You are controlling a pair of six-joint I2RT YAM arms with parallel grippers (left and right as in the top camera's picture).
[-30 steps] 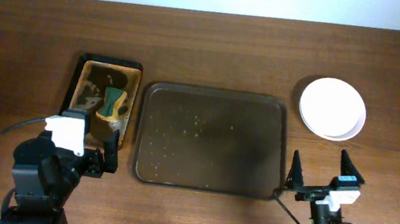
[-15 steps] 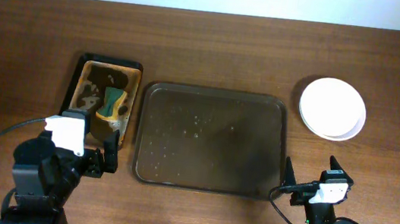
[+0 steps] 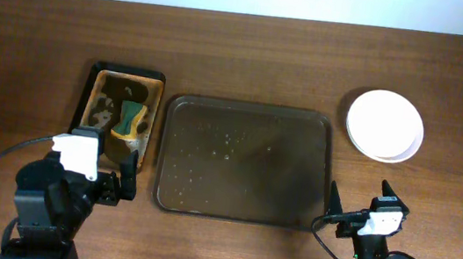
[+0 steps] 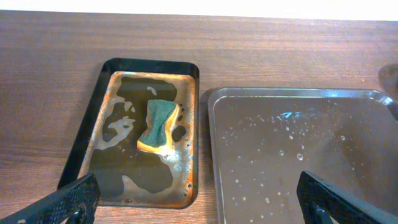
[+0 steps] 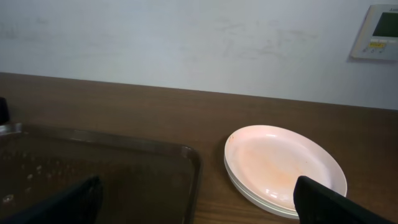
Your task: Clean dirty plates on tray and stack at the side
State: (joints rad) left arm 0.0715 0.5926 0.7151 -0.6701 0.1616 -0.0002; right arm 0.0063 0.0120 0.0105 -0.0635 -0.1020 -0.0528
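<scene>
The plates sit in one stack on the table right of the tray; the top one is white with a faint orange tint, and they also show in the right wrist view. The dark-brown tray holds only water droplets; it also shows in the left wrist view and the right wrist view. My left gripper is open and empty near the table's front left; its fingertips frame the left wrist view. My right gripper is open and empty, in front of the plates.
A narrow black tray with brown liquid and a green-yellow sponge lies left of the big tray; both show in the left wrist view, tray and sponge. A wall with a thermostat panel stands behind the table.
My right gripper moved down a little and turned between one second and half a second ago; it has held still since. The left arm has not moved.
</scene>
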